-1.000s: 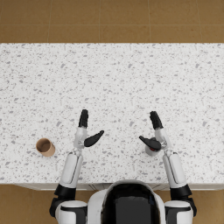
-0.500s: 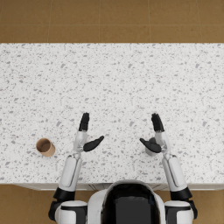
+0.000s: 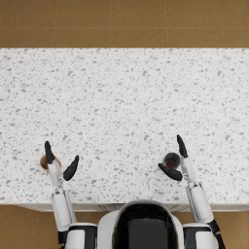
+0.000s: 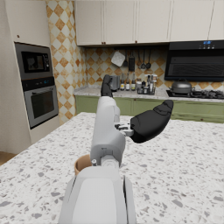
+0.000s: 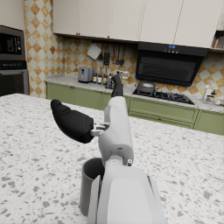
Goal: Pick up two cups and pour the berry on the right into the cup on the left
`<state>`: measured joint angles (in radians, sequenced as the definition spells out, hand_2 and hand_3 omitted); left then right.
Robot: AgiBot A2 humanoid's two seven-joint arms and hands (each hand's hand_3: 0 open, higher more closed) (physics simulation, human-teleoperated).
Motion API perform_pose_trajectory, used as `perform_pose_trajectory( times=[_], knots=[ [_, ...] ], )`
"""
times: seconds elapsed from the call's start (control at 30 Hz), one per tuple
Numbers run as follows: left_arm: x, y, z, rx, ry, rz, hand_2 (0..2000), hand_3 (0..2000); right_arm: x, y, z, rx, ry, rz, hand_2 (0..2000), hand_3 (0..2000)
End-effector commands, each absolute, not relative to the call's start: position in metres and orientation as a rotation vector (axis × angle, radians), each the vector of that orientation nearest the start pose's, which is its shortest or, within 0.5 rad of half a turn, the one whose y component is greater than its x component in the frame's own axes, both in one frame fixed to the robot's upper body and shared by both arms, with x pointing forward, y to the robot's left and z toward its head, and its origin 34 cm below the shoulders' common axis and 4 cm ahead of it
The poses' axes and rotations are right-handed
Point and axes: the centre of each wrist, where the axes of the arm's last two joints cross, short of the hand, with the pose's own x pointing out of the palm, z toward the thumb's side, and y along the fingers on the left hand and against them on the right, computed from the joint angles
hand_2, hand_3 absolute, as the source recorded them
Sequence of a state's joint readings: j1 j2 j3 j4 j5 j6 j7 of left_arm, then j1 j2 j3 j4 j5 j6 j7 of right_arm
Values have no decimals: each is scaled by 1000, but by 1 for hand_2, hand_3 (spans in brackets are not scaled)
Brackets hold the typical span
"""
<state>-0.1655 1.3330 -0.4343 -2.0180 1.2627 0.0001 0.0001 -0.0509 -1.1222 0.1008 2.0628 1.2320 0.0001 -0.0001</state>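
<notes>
A small brown cup [image 3: 44, 163] stands near the counter's front left, and my left hand [image 3: 58, 164] is right beside it, fingers spread and holding nothing. In the left wrist view the brown cup [image 4: 82, 163] peeks out beside the forearm, below the left hand [image 4: 131, 120]. A dark grey cup [image 3: 171, 159] stands at the front right with a red berry [image 3: 169, 165] inside. My right hand [image 3: 182, 163] is around it, thumb on one side and fingers on the other, spread apart. In the right wrist view the dark cup [image 5: 89, 183] stands under the right hand [image 5: 94, 118].
Both cups stand on a white speckled countertop [image 3: 126, 107], whose front edge runs just before my chest. Brown floor lies beyond its far edge. The wrist views show kitchen cabinets, an oven and a stove in the background.
My left hand has swung left and back, and now sits beside the brown cup. My right hand has drawn back slightly and now brackets the dark cup. Neither cup has moved.
</notes>
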Motion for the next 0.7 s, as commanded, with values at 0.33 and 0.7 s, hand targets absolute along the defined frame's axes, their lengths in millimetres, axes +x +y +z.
perform_pose_trajectory(
  times=[0.33, 0.7],
  knots=[
    [138, 324, 149, 183, -48, -1122, 0, 0, 154, -246, 166, -327, 66, 1733, 0, 0],
    [134, 322, 136, 140, -19, -1107, 0, 0, 154, -236, 141, -243, 123, 1772, 0, 0]
  ],
)
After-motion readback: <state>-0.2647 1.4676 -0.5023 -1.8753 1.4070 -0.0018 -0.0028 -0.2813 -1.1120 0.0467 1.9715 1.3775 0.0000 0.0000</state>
